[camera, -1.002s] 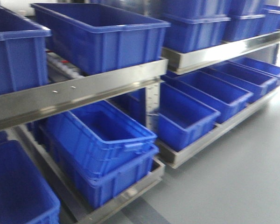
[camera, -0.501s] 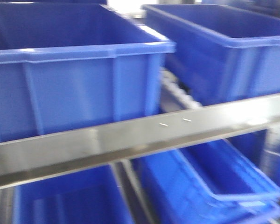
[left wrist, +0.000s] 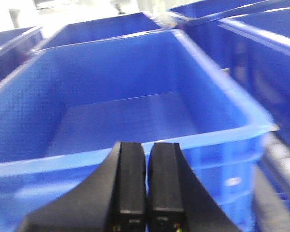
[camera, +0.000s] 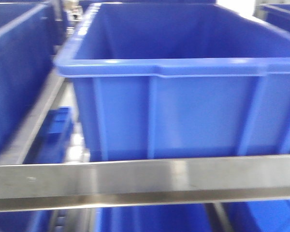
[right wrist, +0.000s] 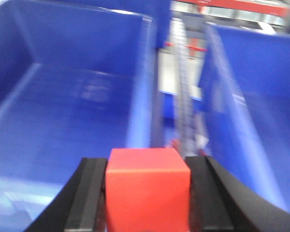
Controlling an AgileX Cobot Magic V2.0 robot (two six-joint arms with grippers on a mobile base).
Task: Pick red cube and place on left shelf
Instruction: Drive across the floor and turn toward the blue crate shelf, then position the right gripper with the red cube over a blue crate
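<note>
Right wrist view tells you most: the red cube (right wrist: 147,188) is pinched squarely in the right gripper (right wrist: 147,208), one dark finger against each side; it hangs over the left shelf (camera: 145,181), roughly above the near wall of the left-hand crate (right wrist: 63,101) and the strip of white rollers (right wrist: 183,96) that separates it from the right-hand crate (right wrist: 251,121), though blur keeps you from placing it more exactly. In the left wrist view the left gripper (left wrist: 148,183) is pressed together on nothing, hovering before an empty crate (left wrist: 125,111); neither arm shows in the front view. You look to be past the pick and into the placing step. The next move calls for you to choose a landing spot, I would judge the left-hand crate's floor; shift over it, lower, then spread the fingers; release too near the wall and the cube may tip into the roller gap.
</note>
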